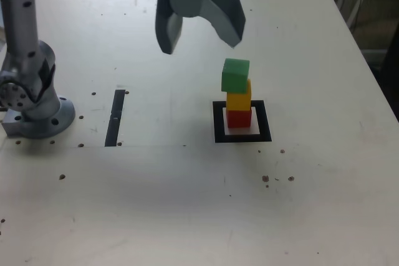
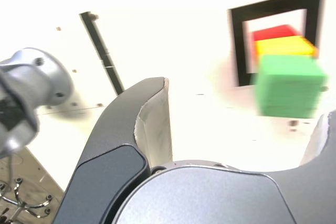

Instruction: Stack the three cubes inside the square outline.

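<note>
A green cube (image 1: 235, 76), yellow cube (image 1: 238, 102) and red cube (image 1: 239, 119) stand stacked inside the square outline (image 1: 220, 134), at five o'clock from the open gripper (image 1: 201, 48) in the exterior view.

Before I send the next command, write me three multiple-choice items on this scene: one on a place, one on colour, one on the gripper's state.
1. Where does the stack stand?
A) on the thin black strip
B) inside the black square outline
C) beside the arm's base

2. Which colour is the top cube?
A) red
B) yellow
C) green

3. How is the gripper?
A) open, holding nothing
B) shut, holding nothing
C) clamped on a cube

1: B, the red cube at the bottom sits within the square outline.
2: C, the green cube is above the yellow cube.
3: A, the fingers of the gripper stand wide apart with no cube between them.
</note>
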